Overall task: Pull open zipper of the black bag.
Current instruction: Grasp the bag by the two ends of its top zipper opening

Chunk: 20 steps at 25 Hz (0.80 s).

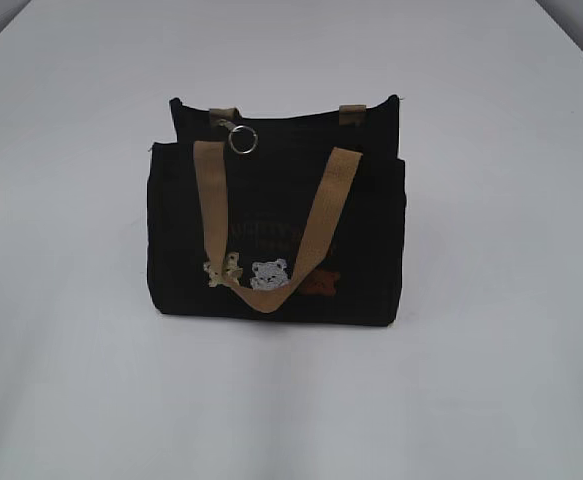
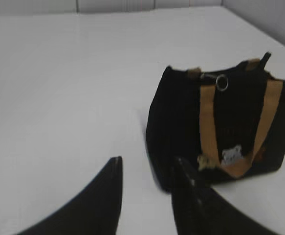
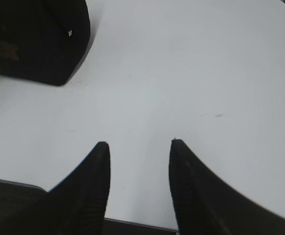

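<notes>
Bag (image 1: pixel 276 235) upright mid-table (image 1: pixel 491 400), front with bears facing exterior camera, tan handle (image 1: pixel 271 215) draped down the front. Zipper (image 1: pixel 281 118) along top edge, ring pull (image 1: pixel 243 139) hanging at left end, near rear-left handle tab. Left gripper (image 2: pixel 147 164) well above table, just left of bag's side, jaws parted, nothing between. Right gripper (image 3: pixel 140 147) over bare table, well right of bag corner (image 3: pixel 39 39), jaws parted, empty. Neither gripper seen in exterior view.

faint arched lettering on the front of the black bag (image 1: pixel 276 240), between the handles, too blurred to read.
</notes>
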Tool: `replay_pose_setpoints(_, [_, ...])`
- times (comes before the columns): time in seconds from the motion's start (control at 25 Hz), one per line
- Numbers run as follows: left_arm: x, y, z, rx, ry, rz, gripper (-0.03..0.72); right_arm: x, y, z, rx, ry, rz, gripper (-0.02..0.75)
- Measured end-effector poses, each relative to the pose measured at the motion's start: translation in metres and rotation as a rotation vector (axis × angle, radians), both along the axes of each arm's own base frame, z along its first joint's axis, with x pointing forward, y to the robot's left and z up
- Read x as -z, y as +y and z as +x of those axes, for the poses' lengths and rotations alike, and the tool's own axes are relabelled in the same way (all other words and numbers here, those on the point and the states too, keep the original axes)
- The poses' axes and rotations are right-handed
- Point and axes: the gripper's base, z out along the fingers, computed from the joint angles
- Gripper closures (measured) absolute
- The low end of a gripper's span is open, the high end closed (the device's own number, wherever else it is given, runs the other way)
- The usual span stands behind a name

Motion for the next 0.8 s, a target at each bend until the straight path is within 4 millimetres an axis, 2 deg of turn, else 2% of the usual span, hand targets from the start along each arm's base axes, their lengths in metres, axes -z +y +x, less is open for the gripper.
replay_pose_setpoints(0.12, [0.000, -0.006, 0.053, 0.065, -0.018, 0.028, 0.351, 0.000, 0.000, 0.000, 0.000, 0.000, 0.000, 0.419])
replay_pose_setpoints(0.2, [0.010, -0.010, 0.087, 0.130, 0.009, 0.076, 0.317, 0.000, 0.000, 0.000, 0.000, 0.000, 0.000, 0.419])
replay_pose_setpoints(0.28, [0.036, -0.017, 0.129, 0.220, 0.115, 0.075, 0.305, 0.000, 0.000, 0.000, 0.000, 0.000, 0.000, 0.419])
replay_pose_setpoints(0.32, [0.045, -0.020, 0.142, 0.267, 0.119, 0.109, 0.302, 0.000, 0.000, 0.000, 0.000, 0.000, 0.000, 0.419])
replay_pose_setpoints(0.48, [0.077, -0.031, 0.190, 0.418, 0.164, 0.069, 0.296, 0.000, 0.000, 0.000, -0.001, 0.000, 0.002, 0.419])
replay_pose_setpoints(0.64, [0.100, -0.033, 0.221, 0.448, 0.209, 0.090, 0.294, 0.000, 0.000, 0.000, -0.001, 0.000, 0.002, 0.419])
replay_pose_setpoints(0.8, [0.112, -0.046, 0.232, 0.528, 0.187, 0.165, 0.270, 0.000, 0.000, 0.000, -0.003, 0.000, 0.004, 0.419])
